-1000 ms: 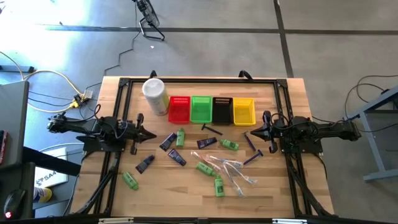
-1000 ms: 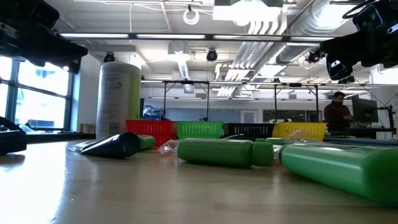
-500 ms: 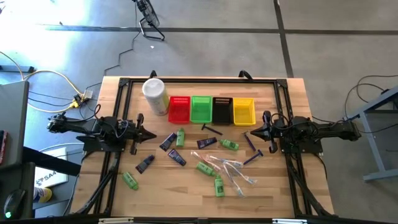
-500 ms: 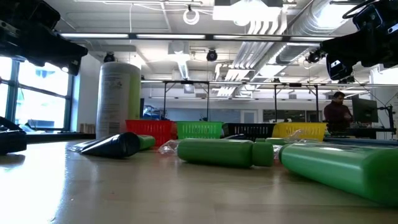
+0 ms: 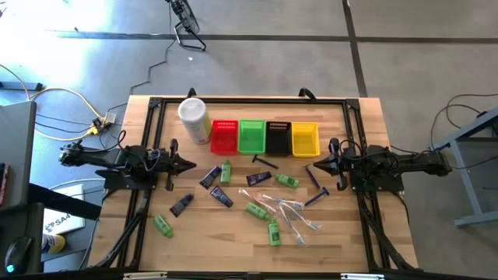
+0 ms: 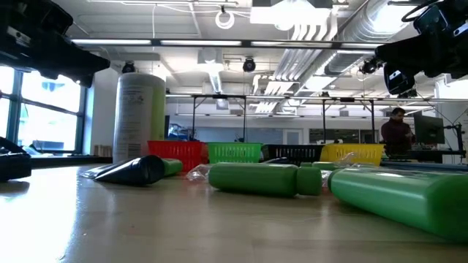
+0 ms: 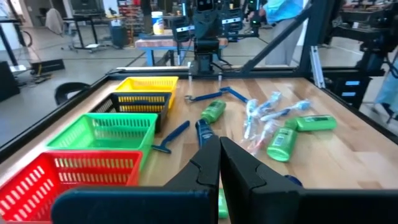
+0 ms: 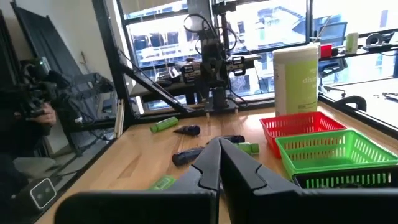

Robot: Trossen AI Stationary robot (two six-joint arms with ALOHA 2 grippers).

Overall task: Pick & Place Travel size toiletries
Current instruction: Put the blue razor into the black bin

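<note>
i see my left gripper (image 5: 191, 165) at the table's (image 5: 354, 241) left side and my right gripper (image 5: 308, 167) at its right, both with fingers clenched on nothing. the travel size toiletries (image 5: 257, 200) lie scattered between them, on the near side of the row of baskets (image 5: 265, 138).

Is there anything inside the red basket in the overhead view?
No. The red basket shows only its own bare mesh floor, and the toiletries lie loose on the wooden table in front of the row of baskets.
</note>
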